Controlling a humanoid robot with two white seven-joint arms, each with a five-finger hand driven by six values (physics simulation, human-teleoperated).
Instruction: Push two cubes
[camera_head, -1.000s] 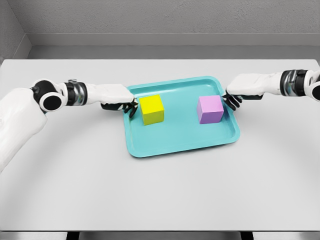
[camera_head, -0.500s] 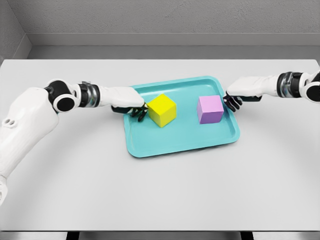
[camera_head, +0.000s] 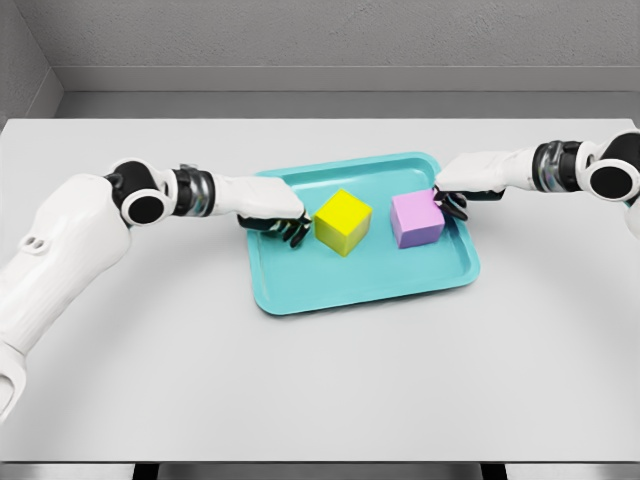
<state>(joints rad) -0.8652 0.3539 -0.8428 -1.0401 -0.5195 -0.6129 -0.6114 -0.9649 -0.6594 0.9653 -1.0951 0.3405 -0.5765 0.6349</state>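
A: status on my L hand?

B: left hand (camera_head: 283, 217) reaches in from 9 o'clock, flat, dark fingers (camera_head: 296, 232) curled down, gripping nothing, tips at the yellow cube (camera_head: 342, 221) left face, touching or just off, can't tell. Cube lies at 3 o'clock of it.

A: R side?

B: right hand (camera_head: 462, 187) comes in from 3 o'clock, fingers bent under, nothing held, pressed on the purple cube (camera_head: 417, 218) upper right corner. Cube sits at 8 o'clock of that hand.

A: cubes?

B: both inside the teal tray (camera_head: 372, 289). Yellow near centre, yawed so one corner faces me. Purple at right-centre, roughly square to the tray. Small gap between them, not touching. Each hand is nearest its own cube, so no crossover needed imo.

A: push line?

B: my read: inward, L toward 3, R toward 9, cubes meet mid-tray. Yawed yellow may spin more under an off-centre push.

A: surroundings?

B: tray lies on a white table (camera_head: 330, 390). Grey wall (camera_head: 330, 35) at 12 o'clock.
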